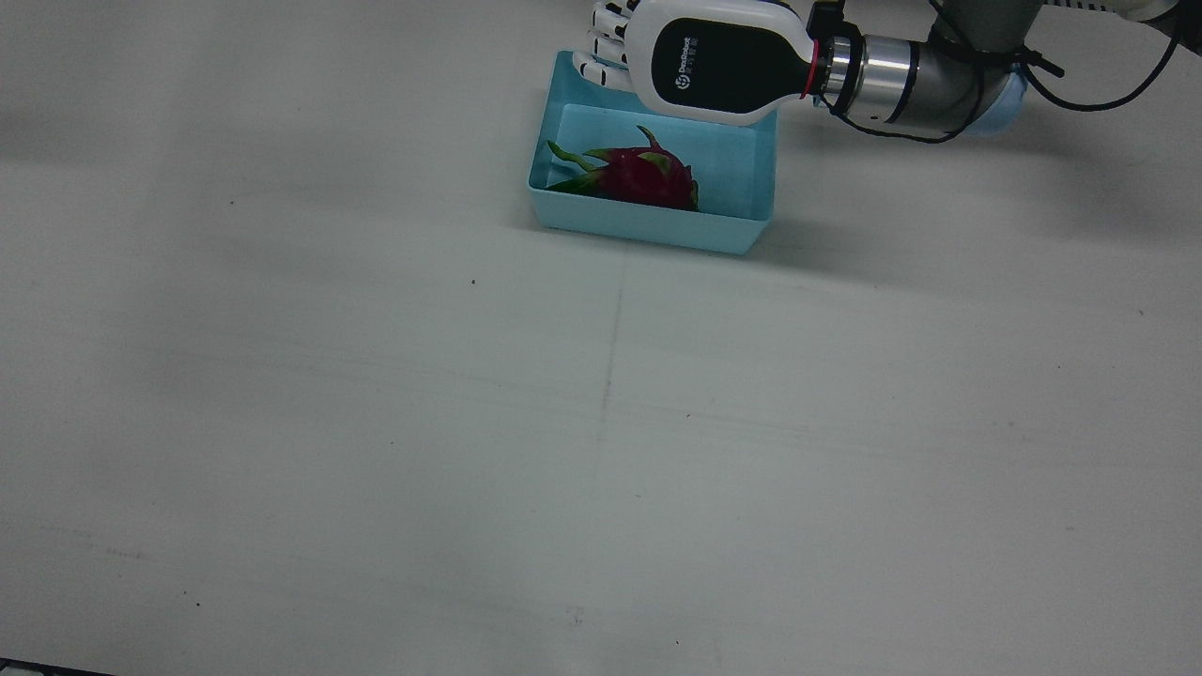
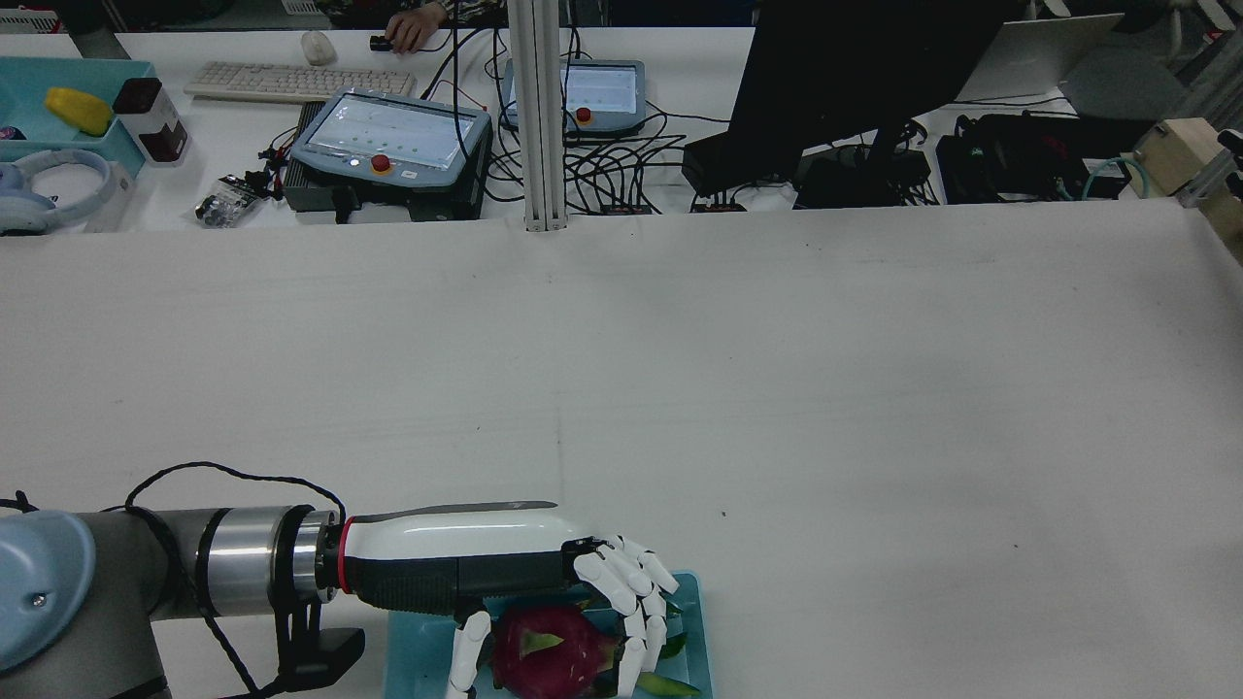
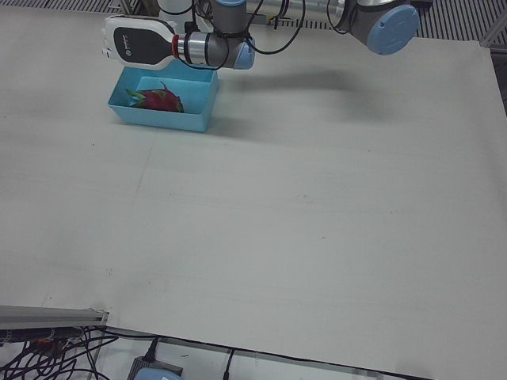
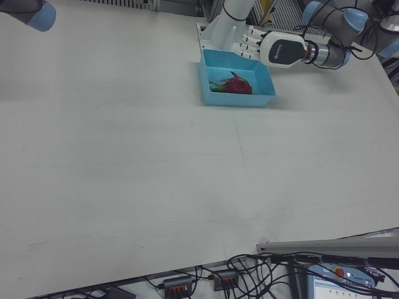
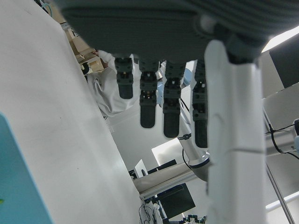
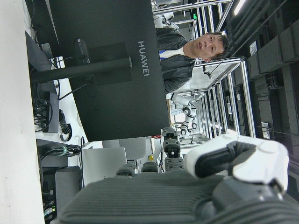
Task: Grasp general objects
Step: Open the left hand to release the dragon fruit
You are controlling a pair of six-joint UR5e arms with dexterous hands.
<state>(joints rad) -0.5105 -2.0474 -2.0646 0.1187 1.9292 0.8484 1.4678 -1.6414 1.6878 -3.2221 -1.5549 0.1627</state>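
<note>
Dragon fruit [image 1: 640, 176] lies on its side inside the light blue bin [image 1: 648, 225] on the white worktop [image 1: 601, 422], leafy end toward the bin's short wall. Left hand [image 2: 583, 592] hovers above the bin, fingers [image 2: 636, 582] spread and partly curled well above the fruit; they do not touch it, and nothing is lifted. Right hand [image 6: 187, 196] shows only in its own camera, away from the bin; its fingers' state cannot be told.
</note>
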